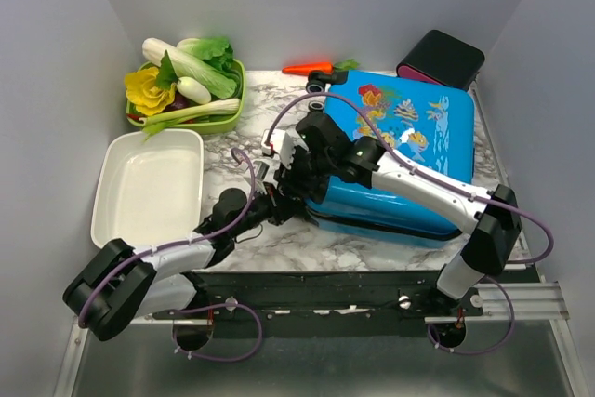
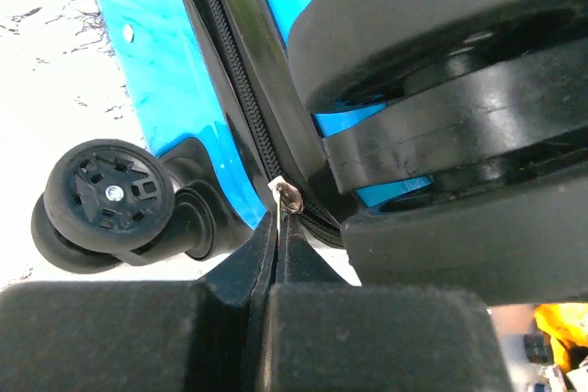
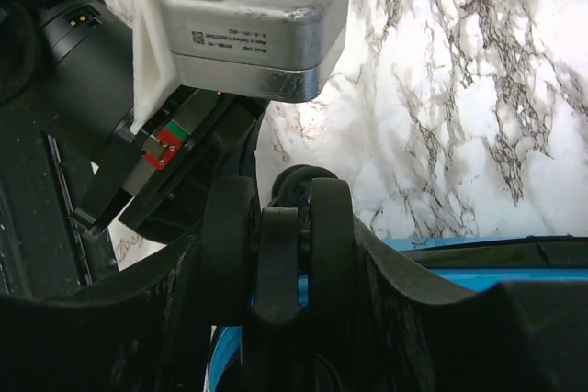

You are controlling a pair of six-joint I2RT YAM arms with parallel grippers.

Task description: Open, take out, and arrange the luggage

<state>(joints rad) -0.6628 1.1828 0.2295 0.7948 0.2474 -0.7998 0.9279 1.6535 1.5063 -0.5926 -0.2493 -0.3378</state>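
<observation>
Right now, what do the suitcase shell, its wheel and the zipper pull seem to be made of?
Suitcase shell: probably hard plastic with a glossy finish; it shows bright reflections and a printed pattern. Wheel: matte black rubber or plastic; it has no shine, so I cannot tell which. Zipper pull: looks like metal; it is small and silvery with a glint.

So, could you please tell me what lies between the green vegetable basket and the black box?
An orange carrot lies there on the tabletop, as the top view shows.
</observation>
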